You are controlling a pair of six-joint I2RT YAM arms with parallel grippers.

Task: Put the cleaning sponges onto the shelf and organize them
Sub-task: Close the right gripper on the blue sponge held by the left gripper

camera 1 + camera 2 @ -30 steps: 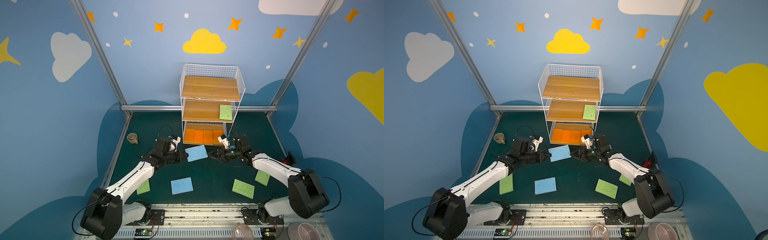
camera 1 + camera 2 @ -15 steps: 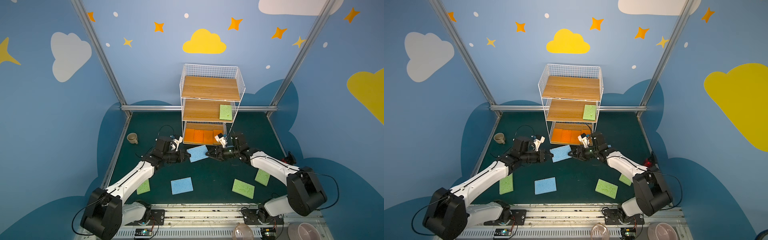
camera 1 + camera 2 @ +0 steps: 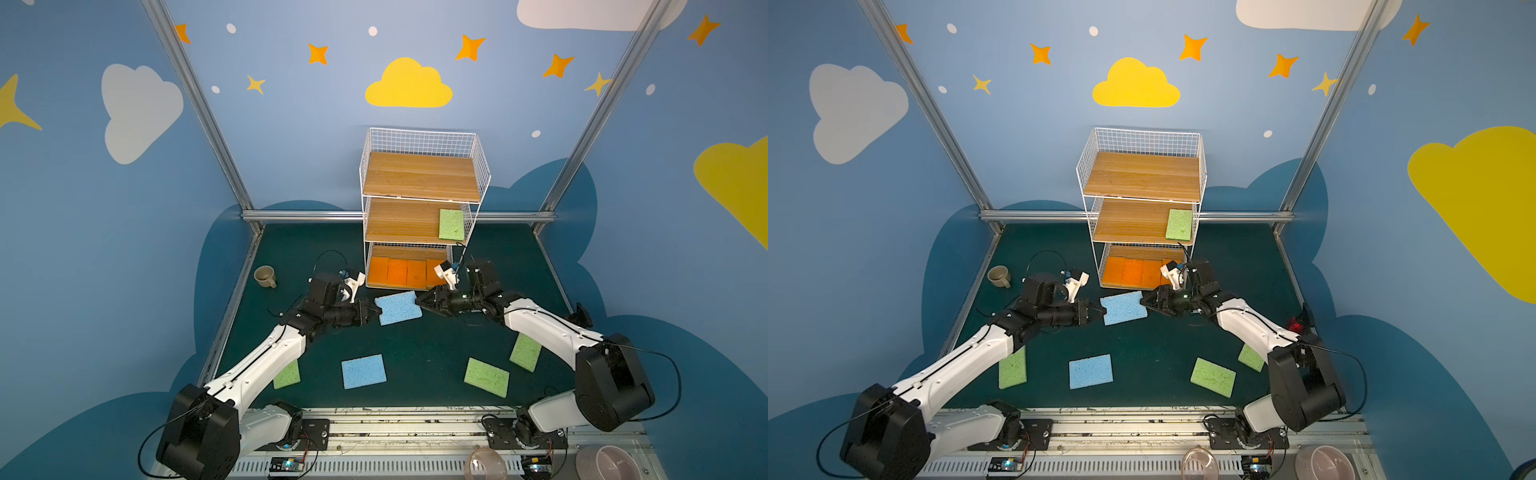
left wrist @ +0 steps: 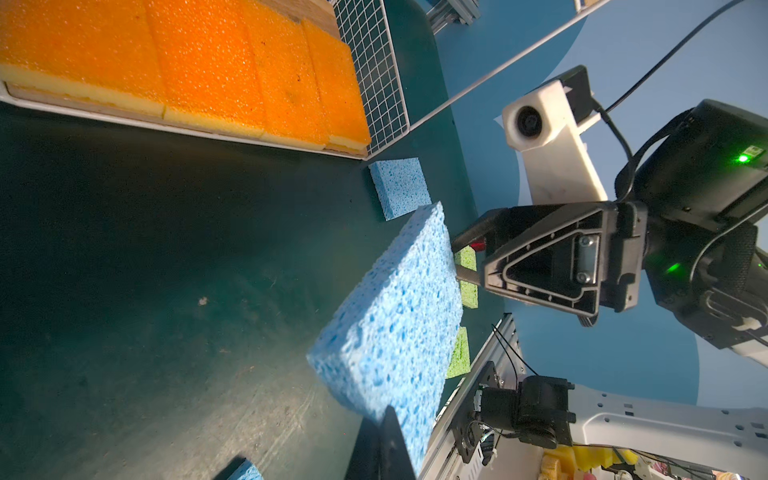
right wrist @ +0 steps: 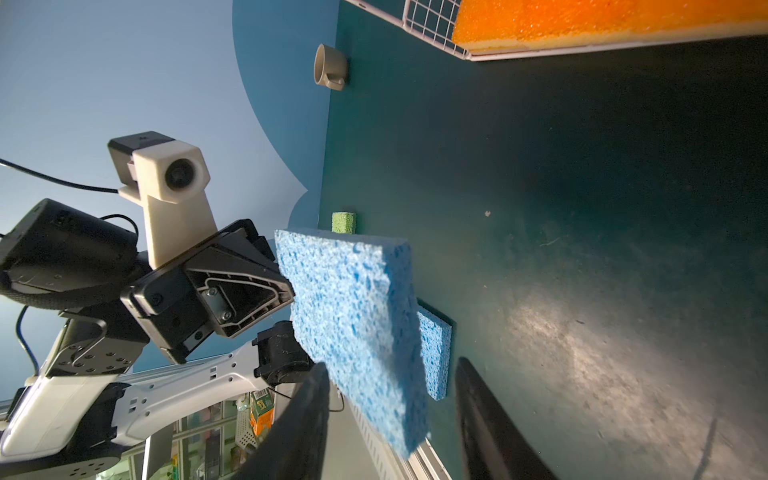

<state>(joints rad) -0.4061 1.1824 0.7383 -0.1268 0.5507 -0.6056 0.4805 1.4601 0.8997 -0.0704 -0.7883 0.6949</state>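
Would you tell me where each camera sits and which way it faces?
Top views: high above the base, looking down at the shelf; both arms show.
Left wrist: behind the left gripper, facing the blue sponge it pinches; both fingers show.
Right wrist: behind the open right gripper, facing that sponge; both fingers show.
Shared: each wrist view shows the other gripper.

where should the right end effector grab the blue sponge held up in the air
The blue sponge by its free short edge, from the right, clamping its two broad faces: it is a thin slab, and the left end effector already pinches the opposite edge.
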